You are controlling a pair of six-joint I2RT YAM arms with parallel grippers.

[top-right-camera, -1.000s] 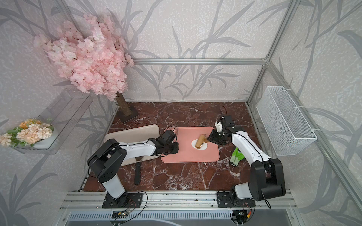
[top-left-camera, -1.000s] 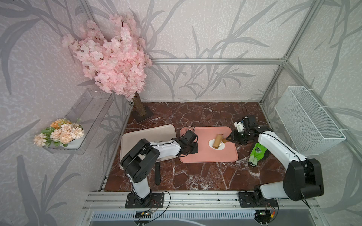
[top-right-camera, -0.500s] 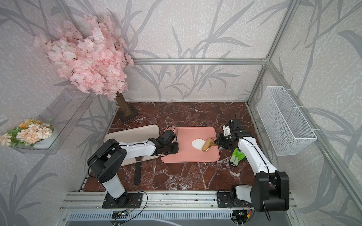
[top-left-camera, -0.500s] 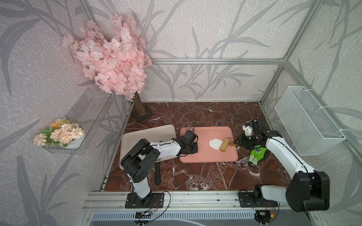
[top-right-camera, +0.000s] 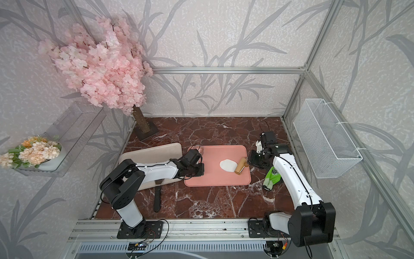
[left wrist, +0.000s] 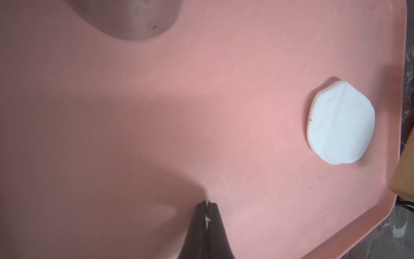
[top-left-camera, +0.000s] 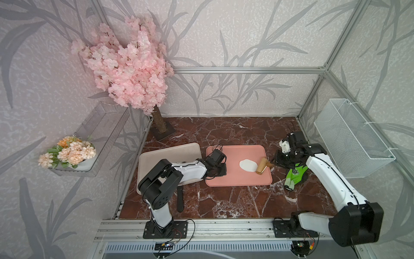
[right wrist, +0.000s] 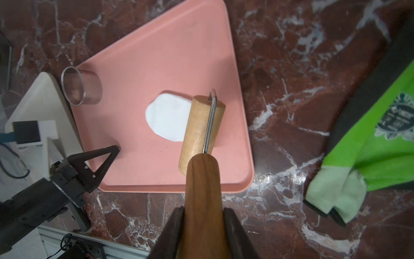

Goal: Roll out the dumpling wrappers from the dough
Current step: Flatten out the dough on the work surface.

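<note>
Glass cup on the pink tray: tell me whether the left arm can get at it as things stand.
Probably yes. The glass cup stands at the pink tray's corner, close beside the left gripper, with only bare tray between them. The gripper is shut, so it must open first.

roller at dough edge, tray middle bare

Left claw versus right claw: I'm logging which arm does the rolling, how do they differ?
The left claw is shut and empty; the right claw is shut on the roller's wooden handle. The left claw sits over the pink tray; the right claw is off it, above the marble. Both are black, with the dough between them.
</note>
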